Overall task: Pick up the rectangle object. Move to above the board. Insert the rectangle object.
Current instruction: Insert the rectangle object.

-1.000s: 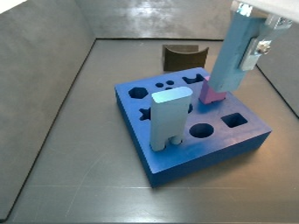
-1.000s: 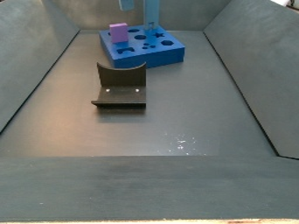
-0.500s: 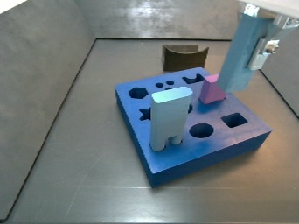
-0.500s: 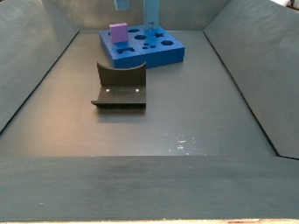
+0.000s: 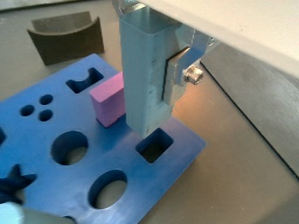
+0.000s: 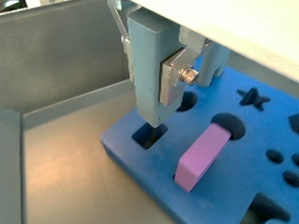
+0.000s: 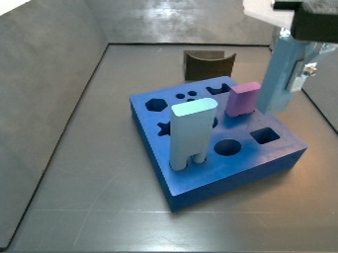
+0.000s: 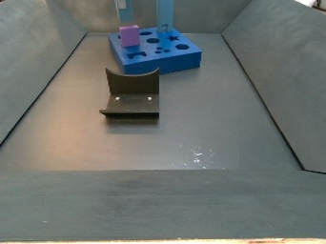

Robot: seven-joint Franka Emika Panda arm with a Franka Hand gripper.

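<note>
Starting nearest in a side view, the dark-brown arch-shaped piece (image 8: 132, 93) is seen lying on the grey floor (image 8: 192, 133), well in front of the board (image 8: 155, 52), which sits far back. In both wrist views the rectangle object (image 5: 149, 70) (image 6: 152, 66) is shown clamped upright in the gripper (image 5: 158, 74) (image 6: 158, 70), with a silver finger plate (image 5: 181, 68) pressed against its side; the jaws are closed narrow on the bar. The bar's lower end is seen hanging right over the square hole (image 5: 153, 146) (image 6: 149, 136) near the board's corner, very close to it, but whether it has entered cannot be told. The small pink block (image 5: 107, 99) (image 6: 202, 157) is seen standing on the board just beside the bar, not touching it. In a side view the gripper (image 7: 294, 69) is placed above the board's (image 7: 211, 133) right side, bar (image 7: 282, 74) vertical, square hole (image 7: 267, 134) just below and in front of it. The pale whitish block (image 7: 193, 133) is seen standing upright at the board's near edge, well apart from the bar. The arch piece (image 7: 207, 65) is seen behind the board.
</note>
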